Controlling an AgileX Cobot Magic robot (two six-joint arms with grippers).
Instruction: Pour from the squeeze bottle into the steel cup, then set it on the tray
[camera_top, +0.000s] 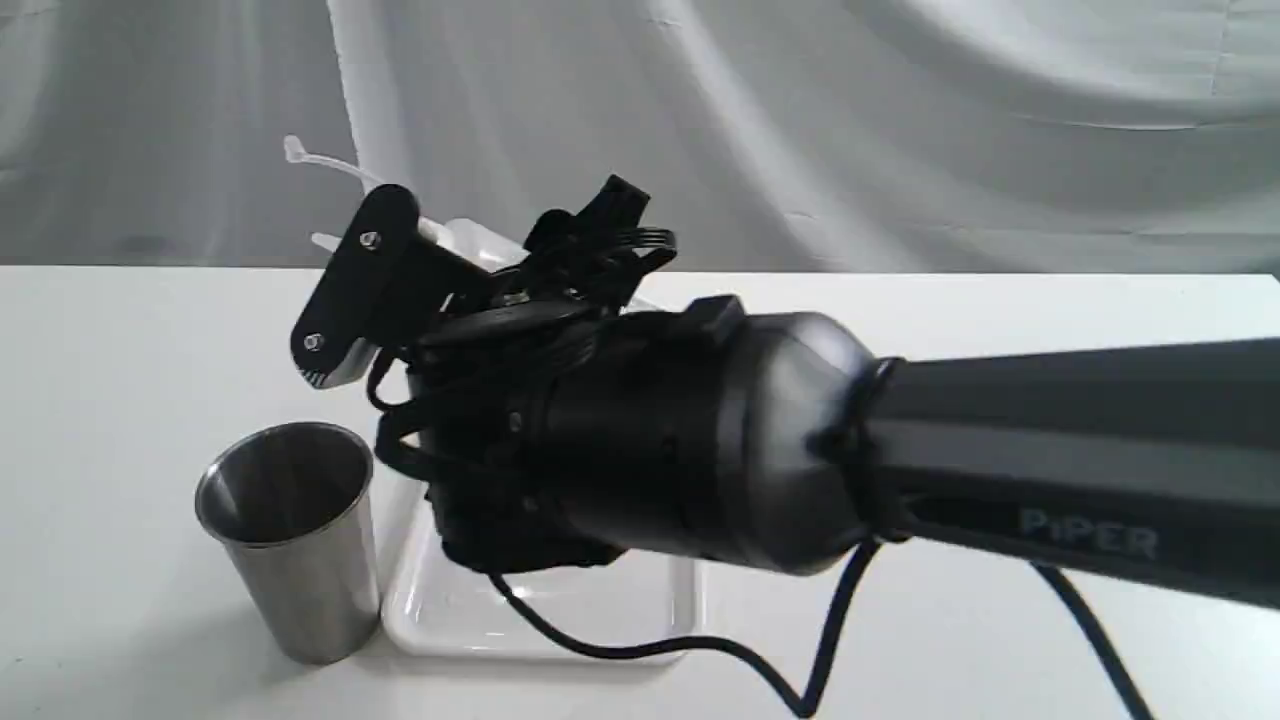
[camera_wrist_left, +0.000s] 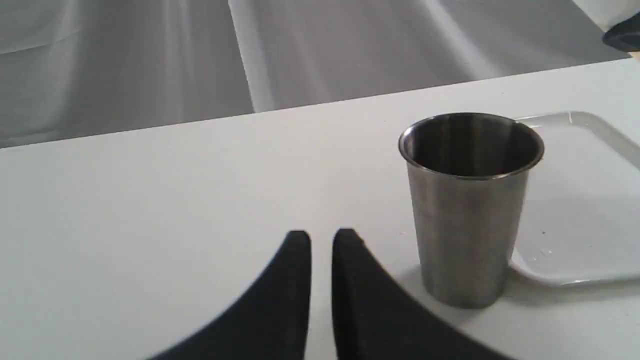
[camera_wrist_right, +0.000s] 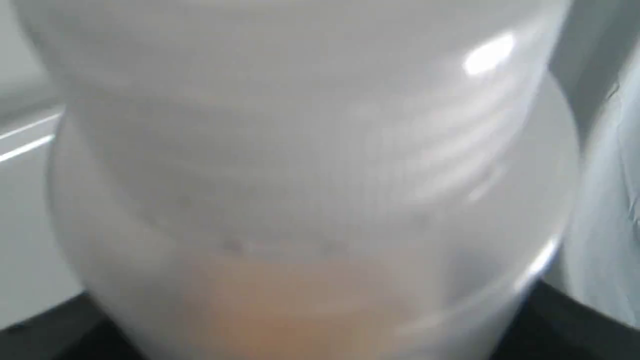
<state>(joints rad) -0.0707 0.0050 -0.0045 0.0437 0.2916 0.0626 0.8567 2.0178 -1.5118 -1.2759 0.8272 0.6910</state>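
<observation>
White cloth (camera_top: 900, 120) hangs behind the white worktop (camera_top: 120, 400). The right tool (camera_top: 360, 280) is closed around the squeeze bottle (camera_wrist_right: 320, 175), holding it up, tipped over, above the tray (camera_top: 560, 610). The steel cup (camera_top: 290, 540) stands upright just beside the tray, well in from the far edge. The left tool (camera_wrist_left: 321, 240) is almost closed and empty, near the cup.

A brushed silver steel cup (camera_wrist_left: 470, 220), tapering toward its base, stands upright on a white table (camera_wrist_left: 150, 210). Just beside the cup lies a flat, glossy white tray (camera_wrist_left: 580, 230). On the cup's opposite side is the black left gripper (camera_wrist_left: 322, 240), empty, its jaws nearly together. Grey draped cloth (camera_wrist_left: 150, 60) hangs well beyond the cup.
</observation>
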